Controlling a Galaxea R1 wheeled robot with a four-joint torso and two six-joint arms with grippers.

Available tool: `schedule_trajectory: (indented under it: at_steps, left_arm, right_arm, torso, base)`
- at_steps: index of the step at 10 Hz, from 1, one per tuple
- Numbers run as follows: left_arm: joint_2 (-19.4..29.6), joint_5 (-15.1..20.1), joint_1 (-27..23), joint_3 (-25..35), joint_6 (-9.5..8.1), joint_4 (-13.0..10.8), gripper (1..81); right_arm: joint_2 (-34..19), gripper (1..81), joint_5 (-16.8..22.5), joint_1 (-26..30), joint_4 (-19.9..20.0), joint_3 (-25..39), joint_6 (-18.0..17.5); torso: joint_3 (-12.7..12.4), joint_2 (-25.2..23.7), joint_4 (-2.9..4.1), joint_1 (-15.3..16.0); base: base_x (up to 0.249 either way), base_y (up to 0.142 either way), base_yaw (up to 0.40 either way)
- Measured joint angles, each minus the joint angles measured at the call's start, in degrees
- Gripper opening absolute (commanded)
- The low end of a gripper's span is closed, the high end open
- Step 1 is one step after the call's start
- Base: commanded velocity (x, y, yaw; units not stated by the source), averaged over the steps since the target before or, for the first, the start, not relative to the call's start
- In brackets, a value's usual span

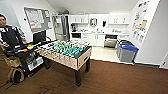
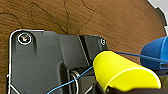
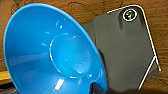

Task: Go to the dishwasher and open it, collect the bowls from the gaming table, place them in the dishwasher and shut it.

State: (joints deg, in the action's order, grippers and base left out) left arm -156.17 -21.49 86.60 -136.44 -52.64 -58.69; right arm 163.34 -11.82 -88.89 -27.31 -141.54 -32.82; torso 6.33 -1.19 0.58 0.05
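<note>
At the centre of the head view, a table-football table [image 1: 67, 52] with a green field, rods and pale wooden sides is seen standing on dark brown carpet [image 1: 117, 78]. This is the gaming table of the task. At the far end of the room, in the upper middle of the frame, a white kitchen with cabinets [image 1: 97, 39] is seen, and the dishwasher [image 1: 110, 41] is found set into the lower cabinets, right of centre; its front appears lowered and a dark interior is visible. Just right of it, on pale floor, a grey bin with a blue lid [image 1: 127, 52] is placed beside a second bin. At the left edge of the frame a person [image 1: 7, 33] in dark clothing is seen behind a dark cart [image 1: 27, 56] on which small coloured objects lie. A notice board [image 1: 37, 18] is hung on the wall at the upper left.

In the left wrist view, a yellow bowl [image 2: 120, 72] is seen at the lower right, lying on its side, above brown carpet, with a blue rounded object [image 2: 155, 53] at the right edge. Whether the left gripper's jaws pinch the yellow bowl cannot be told.

In the right wrist view, a blue bowl [image 3: 50, 52] is seen with its glossy inside turned to the camera. Whether the right gripper's jaws pinch it cannot be told.
</note>
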Motion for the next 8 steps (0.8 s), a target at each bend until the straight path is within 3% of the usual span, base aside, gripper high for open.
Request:
schedule_trajectory:
  at_steps: [8]
  left_arm:
    - [-0.1,0.0,0.2,0.1,0.00,0.0,1.0]
  right_arm:
    - [0.0,1.0,0.0,-0.1,0.0,0.0,0.0]
  torso:
    - [0.0,0.0,0.00,0.0]
  base:
    - [0.146,-0.144,0.000]
